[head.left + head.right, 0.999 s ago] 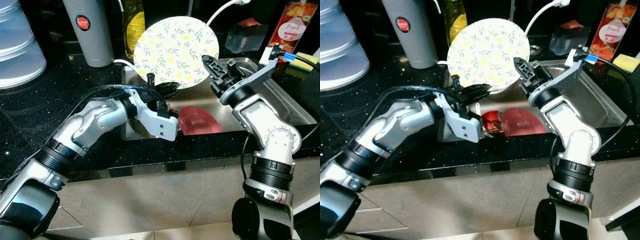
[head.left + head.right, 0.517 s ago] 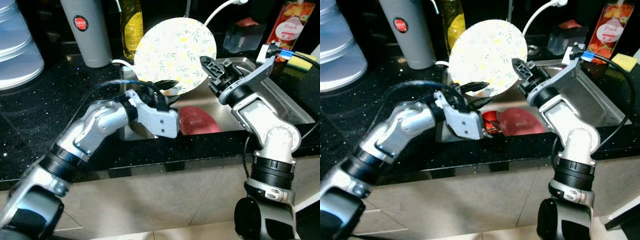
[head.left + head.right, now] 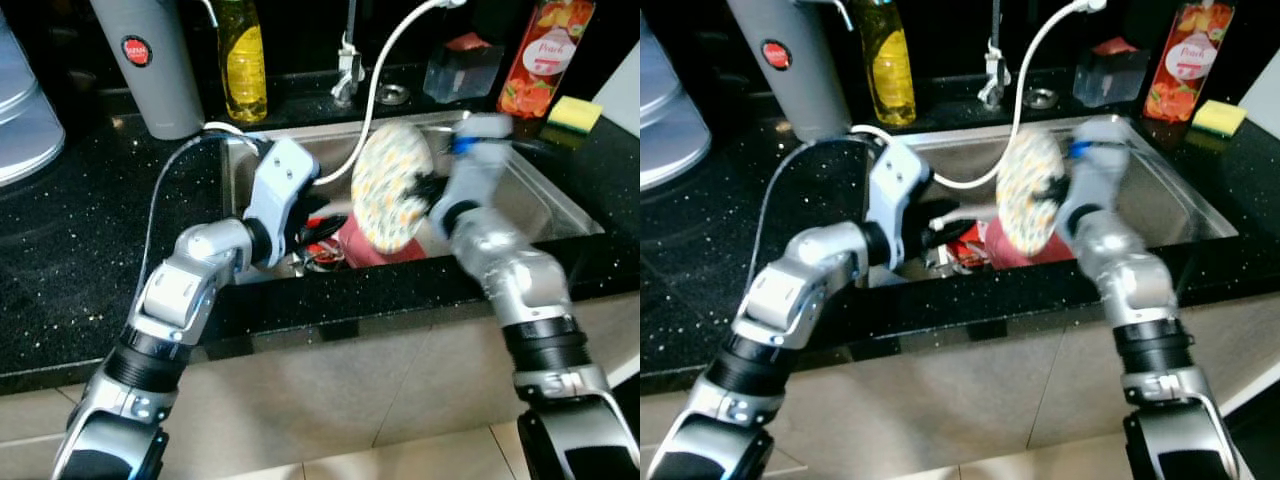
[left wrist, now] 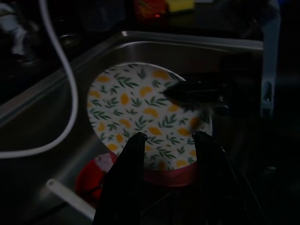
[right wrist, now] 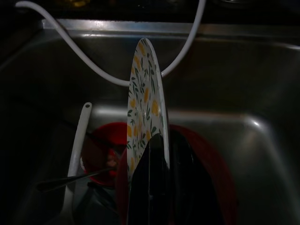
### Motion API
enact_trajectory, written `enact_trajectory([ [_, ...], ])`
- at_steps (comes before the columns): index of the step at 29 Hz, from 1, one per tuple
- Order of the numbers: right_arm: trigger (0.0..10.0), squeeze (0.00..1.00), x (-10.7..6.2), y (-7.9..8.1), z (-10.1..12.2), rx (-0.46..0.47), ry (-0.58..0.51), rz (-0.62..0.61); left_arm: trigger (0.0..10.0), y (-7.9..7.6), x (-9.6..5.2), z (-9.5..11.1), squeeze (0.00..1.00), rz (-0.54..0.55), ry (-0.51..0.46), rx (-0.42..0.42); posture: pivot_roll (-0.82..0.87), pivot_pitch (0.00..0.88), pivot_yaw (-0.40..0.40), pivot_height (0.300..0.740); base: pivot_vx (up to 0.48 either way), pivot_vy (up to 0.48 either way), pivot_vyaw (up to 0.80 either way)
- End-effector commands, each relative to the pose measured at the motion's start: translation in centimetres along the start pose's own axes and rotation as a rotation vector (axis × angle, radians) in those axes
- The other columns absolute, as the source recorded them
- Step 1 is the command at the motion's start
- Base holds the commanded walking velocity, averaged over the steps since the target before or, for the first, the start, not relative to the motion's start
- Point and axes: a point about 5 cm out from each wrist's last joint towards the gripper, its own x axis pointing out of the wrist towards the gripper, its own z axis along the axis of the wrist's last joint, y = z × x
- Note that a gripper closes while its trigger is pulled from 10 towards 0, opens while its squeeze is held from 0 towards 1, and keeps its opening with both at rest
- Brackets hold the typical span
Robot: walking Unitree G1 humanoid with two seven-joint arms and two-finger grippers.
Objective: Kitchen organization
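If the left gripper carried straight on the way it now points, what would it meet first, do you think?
Probably the round white plate with the yellow lemon print, held upright over the steel sink by the right gripper. It sits straight ahead of the open left gripper, though the depth is unclear.

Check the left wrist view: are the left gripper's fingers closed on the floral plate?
No. The left gripper has its fingers apart with nothing between them; the floral plate sits beyond, pinched at its edge by the right gripper.

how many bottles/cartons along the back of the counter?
3: grey flask back left, yellow soap bottle beside it, peach juice carton back right behind the sink. More may sit outside the frame.
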Motion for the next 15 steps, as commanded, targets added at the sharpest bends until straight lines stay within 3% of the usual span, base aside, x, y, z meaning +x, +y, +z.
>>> enact_trajectory([
  [1, 10.0, 0.36, 0.6, 0.0, 0.2, 0.018, 0.016, 0.004, 10.0, 0.4, -0.1, 0.2, 0.00, 0.033, -0.006, -0.037, 0.06, 0.020, 0.030, 0.740, 0.000, 0.000, 0.00],
  [2, 10.0, 0.38, 0.9, -0.1, 0.2, 0.058, 0.011, 0.004, 10.0, 0.5, -0.1, 0.3, 0.00, 0.043, 0.000, -0.048, 0.06, 0.016, 0.027, 0.740, 0.000, 0.000, 0.00],
  [3, 10.0, 1.00, 1.1, -0.1, 0.3, 0.198, 0.009, 0.026, 10.0, 0.7, -0.2, 0.3, 0.00, 0.058, 0.005, -0.061, 0.06, 0.016, 0.027, 0.740, 0.000, 0.000, 0.00],
  [5, 10.0, 1.00, 1.1, -0.1, 0.3, 0.198, 0.009, 0.026, 10.0, 0.7, -0.2, 0.3, 0.00, 0.058, 0.005, -0.061, 0.06, 0.016, 0.027, 0.740, 0.000, 0.000, 0.00],
  [6, 10.0, 1.00, 1.3, 0.0, 0.4, 0.279, -0.003, 0.044, 10.0, 0.8, -0.3, 0.3, 0.00, 0.064, 0.017, -0.075, 0.06, 0.014, 0.025, 0.740, 0.000, 0.000, 0.00],
  [7, 10.0, 1.00, 1.3, 0.0, 0.4, 0.279, -0.003, 0.044, 10.0, 0.8, -0.3, 0.3, 0.00, 0.064, 0.017, -0.075, 0.06, 0.014, 0.025, 0.740, 0.000, 0.000, 0.00],
  [8, 10.0, 1.00, 1.2, 0.0, 1.5, 0.425, -0.071, 0.092, 10.0, 0.8, -0.4, 0.3, 0.00, 0.071, 0.027, -0.087, 0.06, 0.014, 0.023, 0.740, 0.000, 0.000, 0.00],
  [9, 10.0, 1.00, 1.0, -0.4, 2.7, 0.509, -0.153, 0.123, 10.0, 0.8, -0.5, 0.4, 0.00, 0.080, 0.042, -0.106, 0.06, 0.013, 0.021, 0.740, 0.000, 0.000, 0.00],
  [10, 10.0, 1.00, 1.0, -0.4, 2.7, 0.509, -0.153, 0.123, 10.0, 0.8, -0.5, 0.4, 0.00, 0.080, 0.042, -0.106, 0.06, 0.013, 0.021, 0.740, 0.000, 0.000, 0.00],
  [12, 10.0, 1.00, 0.1, -1.9, 4.9, 0.683, -0.311, 0.151, 10.0, 0.8, -0.7, 0.6, 0.00, 0.094, 0.058, -0.130, 0.06, 0.013, 0.022, 0.740, 0.000, 0.000, 0.00],
  [13, 10.0, 0.00, -0.2, -2.6, 5.2, 0.687, -0.352, 0.131, 10.0, 0.8, -0.7, 0.6, 0.00, 0.101, 0.064, -0.135, 0.06, 0.012, 0.023, 0.740, 0.000, 0.000, 0.00],
  [15, 10.0, 0.00, -0.6, -3.2, 5.4, 0.663, -0.377, 0.098, 10.0, 0.9, -0.8, 0.6, 0.00, 0.112, 0.067, -0.133, 0.05, 0.012, 0.025, 0.740, 0.000, 0.000, 0.00],
])
